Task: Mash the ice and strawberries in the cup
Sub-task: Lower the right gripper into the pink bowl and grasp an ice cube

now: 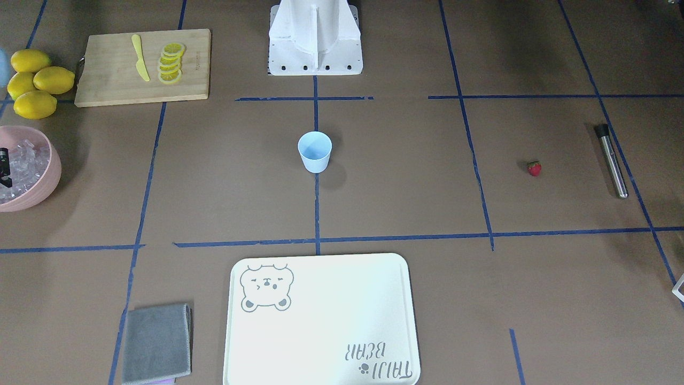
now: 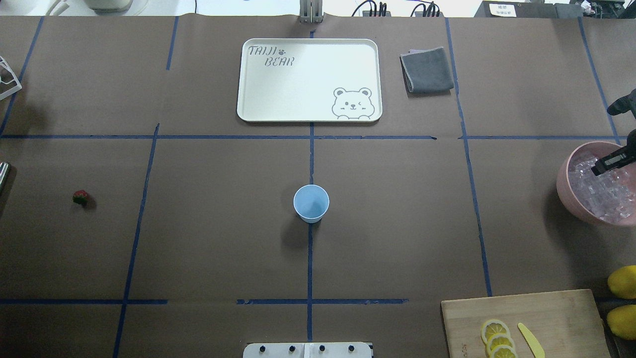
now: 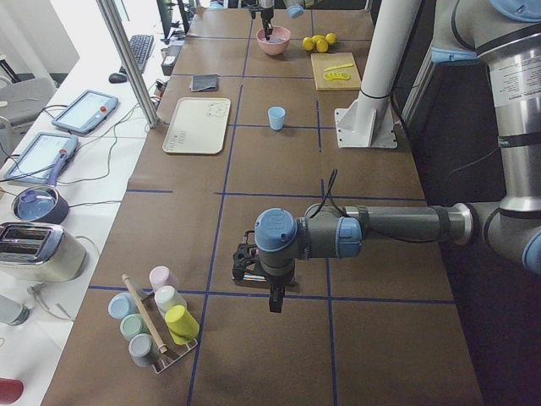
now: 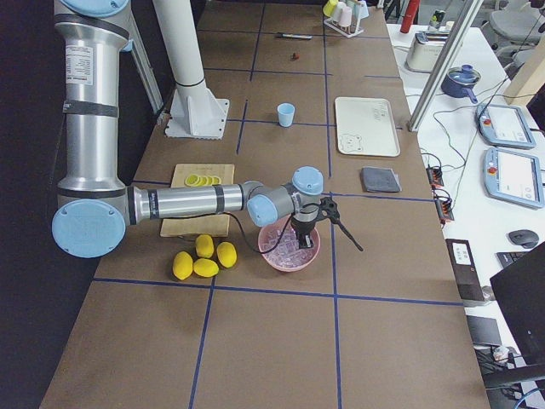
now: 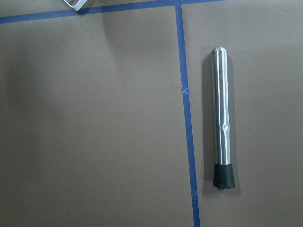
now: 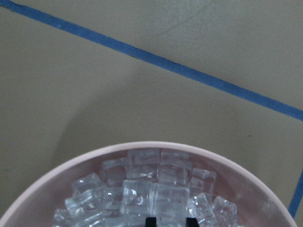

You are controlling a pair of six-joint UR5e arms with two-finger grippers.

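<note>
Cup: one, smooth light-blue plastic, tapered, set upright at bench centre with open room all round.
Strawberry: one, red, laid well apart towards the left end.
Ice: many glassy cubes, heaped in a round pink bowl at the right edge.
Right gripper: tips held slightly apart in the ice.
Left gripper: opening cannot be told.

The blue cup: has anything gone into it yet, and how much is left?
Nothing done yet: the cup looks empty. In hand: the right gripper is closed on ice in the pink bowl. Left: ice and the strawberry go in, then mashing with the steel muddler.
</note>
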